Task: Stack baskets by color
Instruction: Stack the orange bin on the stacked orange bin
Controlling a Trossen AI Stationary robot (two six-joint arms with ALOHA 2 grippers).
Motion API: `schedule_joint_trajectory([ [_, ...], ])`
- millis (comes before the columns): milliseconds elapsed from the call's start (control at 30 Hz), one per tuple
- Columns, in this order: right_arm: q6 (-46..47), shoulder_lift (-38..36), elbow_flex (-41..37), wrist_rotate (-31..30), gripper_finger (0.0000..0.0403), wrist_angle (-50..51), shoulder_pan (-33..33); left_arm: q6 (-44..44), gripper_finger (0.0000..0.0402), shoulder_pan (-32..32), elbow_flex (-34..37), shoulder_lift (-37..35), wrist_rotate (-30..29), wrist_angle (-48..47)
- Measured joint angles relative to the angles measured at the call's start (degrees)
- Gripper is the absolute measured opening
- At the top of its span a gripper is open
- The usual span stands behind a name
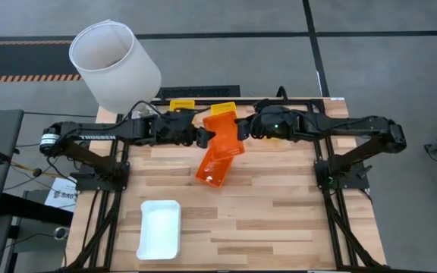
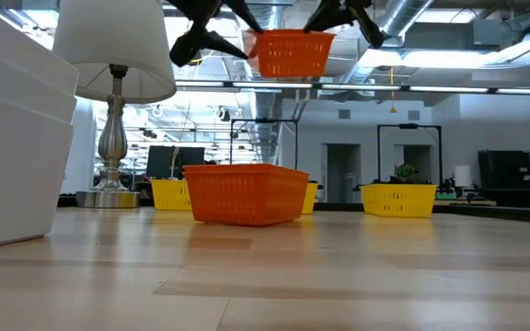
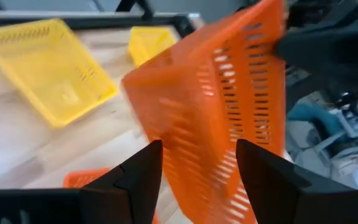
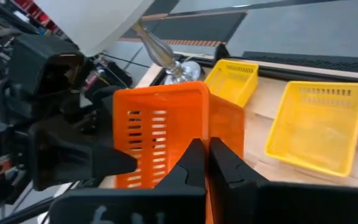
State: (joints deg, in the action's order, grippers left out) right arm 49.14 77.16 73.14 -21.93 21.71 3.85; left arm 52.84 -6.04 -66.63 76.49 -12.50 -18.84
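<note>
Lying nearest, at the front of the wooden tabletop (image 1: pixel 279 220): a white rectangular plastic basket (image 1: pixel 160 228), well apart from both arms. Resting mid-table, tilted askew in the high view: an orange perforated plastic basket (image 1: pixel 217 161). Hanging raised above it, between the two arms: a second orange perforated basket (image 2: pixel 288 52), clear of the tabletop in the low view. Reaching in level from the right: right gripper (image 4: pixel 207 163), fingers pinched shut on the raised basket's rim. Reaching in level from the left: left gripper (image 3: pixel 197 168), fingers about half open to either side of the raised basket's wall, contact not clear. Sitting farther back, toward the rear edge: yellow perforated plastic baskets (image 4: pixel 316 125), beyond the grippers. Standing at the far left corner: a lamp with a white drum shade (image 1: pixel 114 64).
</note>
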Motion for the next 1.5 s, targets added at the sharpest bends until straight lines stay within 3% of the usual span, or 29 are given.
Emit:
schedule_joint_trajectory([
  [133, -0.2, 0.0, 0.0, 0.3, 0.0007, 0.1, -0.1, 1.5, 0.016, 0.0, 0.0, 1.9, 0.1, -0.2],
  [367, -2.1, -0.1, 0.0, 1.2, 0.0011, 0.4, -0.1, 1.9, 0.0045, -0.1, 0.0, 2.8, -1.0, 0.5],
  [467, -5.2, -0.5, 0.1, 2.0, 0.0031, 0.9, -0.2, 1.5, 0.0009, -0.6, 0.0, 2.5, -1.1, -1.3],
  [700, -7.3, -5.8, 0.0, 0.9, 0.014, 13.3, 0.5, -0.1, 0.0, -2.2, -0.1, 1.4, 6.7, -9.3],
  [900, -2.9, -10.2, 0.0, -2.2, 0.0206, 23.0, -0.8, -2.0, 0.0, -0.6, -0.1, 5.8, 7.2, -10.6],
  [1233, -1.6, -11.1, 0.0, -4.0, 0.0209, 24.8, -3.5, -5.1, 0.0, -1.0, 0.0, 16.3, 12.5, -11.7],
  [1500, -1.6, -9.0, -0.1, -3.9, 0.0195, 26.3, -4.7, -5.8, 0.0, -2.1, 0.0, 16.6, 12.9, -13.9],
])
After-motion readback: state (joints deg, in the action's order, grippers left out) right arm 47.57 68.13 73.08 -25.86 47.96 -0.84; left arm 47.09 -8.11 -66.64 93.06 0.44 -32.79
